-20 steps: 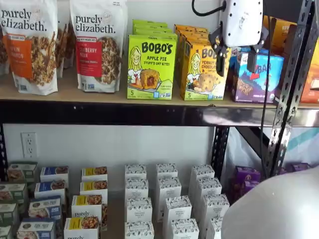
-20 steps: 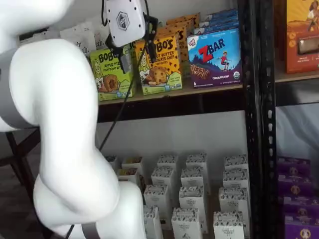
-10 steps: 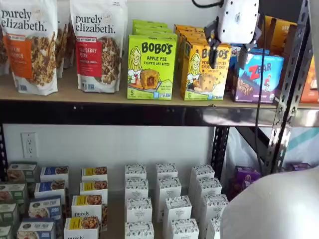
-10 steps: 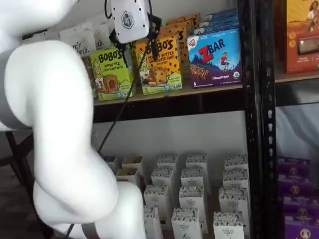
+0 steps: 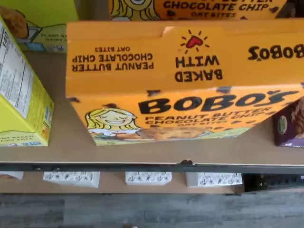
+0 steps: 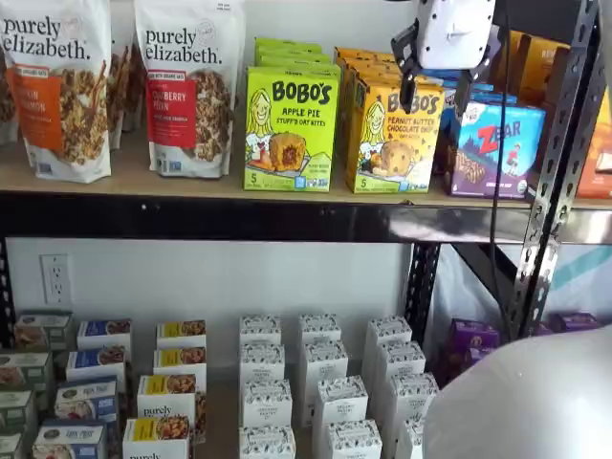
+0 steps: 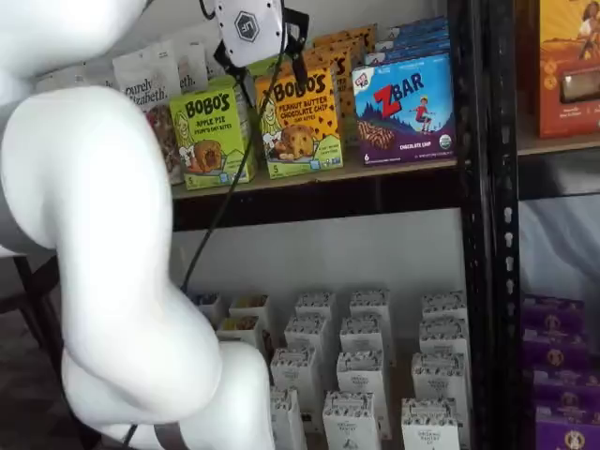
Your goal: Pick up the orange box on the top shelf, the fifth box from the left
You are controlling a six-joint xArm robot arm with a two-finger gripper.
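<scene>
Nothing lifted yet. On the top shelf (image 6: 191, 186), green box (image 6: 291, 127) at nine o'clock of the orange box (image 6: 392, 137), upright at the front edge. Gripper (image 6: 432, 88) at twelve o'clock, jaws spread wide, empty. Left: descend, close, lift.

In both shelf views the claw (image 6: 433, 94) hides part of the orange box (image 6: 390, 139)'s upper front, and the claw's white body is cut off by the top edge. The white arm (image 7: 112, 262) partly covers the granola bags (image 7: 155, 80) in one of them; their print is still partly readable there.
</scene>
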